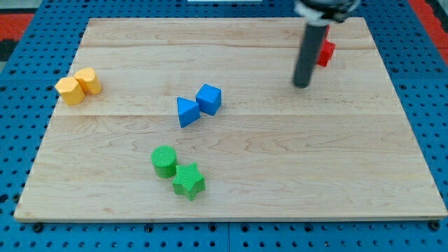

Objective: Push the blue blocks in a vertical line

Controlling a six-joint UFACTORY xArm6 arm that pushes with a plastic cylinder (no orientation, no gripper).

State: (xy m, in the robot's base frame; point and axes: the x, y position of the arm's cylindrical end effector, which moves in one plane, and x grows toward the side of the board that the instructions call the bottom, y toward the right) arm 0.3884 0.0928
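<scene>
The blue cube (209,99) serves as the landmark, sitting near the middle of the wooden worktop (280,175). The blue triangular block (186,112) touches it on the side toward the view's left and slightly lower, so the pair lies on a slant. My tip (302,85) stands well apart from the cube, toward the view's right and a little higher, touching neither blue block; it is a plain rod with nothing that opens or closes, and it holds nothing. The red block (324,50), partly hidden behind the rod, lies farther right and higher. A green cylinder (164,161) and a green star block (189,181), touching, sit below the cube. Two yellow blocks (78,86), side by side, lie far to its left. No container shows on the worktop.
</scene>
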